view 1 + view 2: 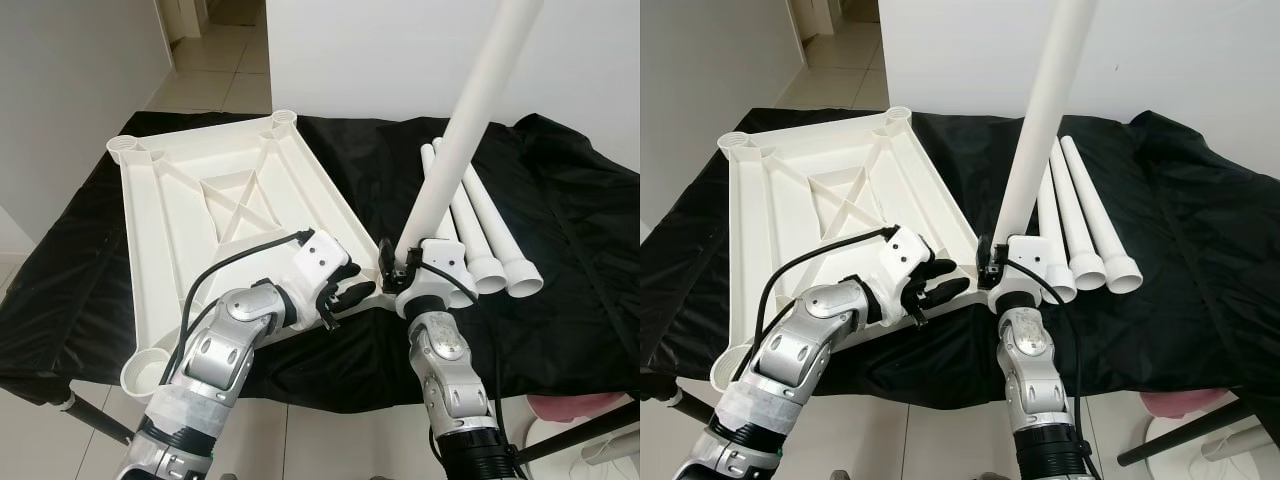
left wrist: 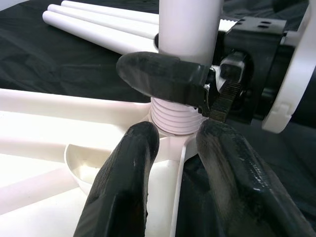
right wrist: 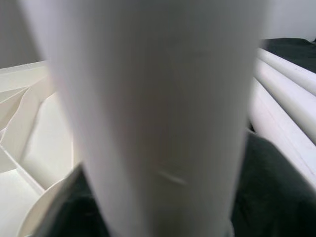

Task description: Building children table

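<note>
**Leg stands over the near right socket**

The tabletop [image 1: 215, 190] lies upside down on the black cloth [image 1: 560, 230], its ribs up, with round sockets at its corners. The right gripper [image 1: 392, 268] is clenched on a white leg [image 1: 455, 140] near its lower end. The leg's long axis runs nearly upright, tilting up and to the right. In the left wrist view the leg's threaded end [image 2: 174, 116] sits right at the tabletop's near right corner socket, seemingly just started in it; how far it is seated cannot be told.

The left gripper [image 1: 345, 295] rests just left of that corner, fingers [image 2: 123, 187] parted and grasping nothing, touching or nearly touching the tabletop's near edge. It seems placed to steady the tabletop.

Three spare legs [image 1: 480, 225] lie side by side on the cloth, right of the tabletop, running near to far.

The next move likely turns on bringing the leg square to the socket.
</note>
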Available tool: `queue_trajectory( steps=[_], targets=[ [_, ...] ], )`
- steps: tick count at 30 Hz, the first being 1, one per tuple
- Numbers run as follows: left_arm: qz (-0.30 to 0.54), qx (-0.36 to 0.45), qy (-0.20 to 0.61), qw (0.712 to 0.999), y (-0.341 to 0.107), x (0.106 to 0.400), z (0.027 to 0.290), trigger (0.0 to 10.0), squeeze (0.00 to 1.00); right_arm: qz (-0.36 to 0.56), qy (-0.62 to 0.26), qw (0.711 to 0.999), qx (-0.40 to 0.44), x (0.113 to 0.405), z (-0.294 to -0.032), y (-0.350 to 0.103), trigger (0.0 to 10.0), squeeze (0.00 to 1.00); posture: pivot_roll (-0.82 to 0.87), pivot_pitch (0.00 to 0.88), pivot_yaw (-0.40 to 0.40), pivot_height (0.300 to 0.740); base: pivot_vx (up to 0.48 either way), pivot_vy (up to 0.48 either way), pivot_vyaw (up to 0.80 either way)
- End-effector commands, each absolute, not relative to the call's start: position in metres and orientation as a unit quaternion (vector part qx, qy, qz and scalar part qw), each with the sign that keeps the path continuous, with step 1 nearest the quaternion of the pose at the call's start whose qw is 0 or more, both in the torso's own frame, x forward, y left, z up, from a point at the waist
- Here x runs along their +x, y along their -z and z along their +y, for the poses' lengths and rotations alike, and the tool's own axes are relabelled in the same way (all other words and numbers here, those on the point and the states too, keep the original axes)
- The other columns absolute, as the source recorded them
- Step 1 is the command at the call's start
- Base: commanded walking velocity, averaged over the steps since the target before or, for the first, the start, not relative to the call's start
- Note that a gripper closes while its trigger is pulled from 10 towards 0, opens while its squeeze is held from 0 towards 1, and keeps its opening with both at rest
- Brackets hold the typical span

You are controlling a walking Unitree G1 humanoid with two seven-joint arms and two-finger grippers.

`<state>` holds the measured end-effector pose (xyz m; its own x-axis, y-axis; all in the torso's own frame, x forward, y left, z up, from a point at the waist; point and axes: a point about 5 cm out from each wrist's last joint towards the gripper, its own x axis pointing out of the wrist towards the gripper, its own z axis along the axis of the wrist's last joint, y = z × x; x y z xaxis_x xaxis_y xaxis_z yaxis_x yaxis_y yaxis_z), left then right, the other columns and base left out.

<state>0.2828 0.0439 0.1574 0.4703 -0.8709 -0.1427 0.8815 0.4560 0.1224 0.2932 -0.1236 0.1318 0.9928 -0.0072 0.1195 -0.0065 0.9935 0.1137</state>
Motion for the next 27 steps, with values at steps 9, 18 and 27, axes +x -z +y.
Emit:
queue_trajectory(
  steps=[9,18,27],
  targets=[
    [0.022,0.102,0.446,0.889,-0.159,0.289,0.052,10.0,0.00,-0.083,-0.062,0.994,0.043,0.294,-0.137,-0.142,10.0,0.37,-0.06,0.000,0.007,0.740,0.000,0.000,0.00],
    [0.028,0.095,0.480,0.872,-0.157,0.281,0.049,10.0,0.00,-0.084,-0.201,0.976,0.007,0.300,-0.148,-0.144,10.0,0.00,-0.05,0.000,0.003,0.740,0.000,0.000,0.00],
    [0.024,0.079,0.499,0.863,-0.160,0.277,0.044,10.0,0.00,-0.058,-0.292,0.954,-0.021,0.311,-0.161,-0.141,10.0,0.00,-0.04,0.000,-0.005,0.740,0.000,0.000,0.00]
  ],
)
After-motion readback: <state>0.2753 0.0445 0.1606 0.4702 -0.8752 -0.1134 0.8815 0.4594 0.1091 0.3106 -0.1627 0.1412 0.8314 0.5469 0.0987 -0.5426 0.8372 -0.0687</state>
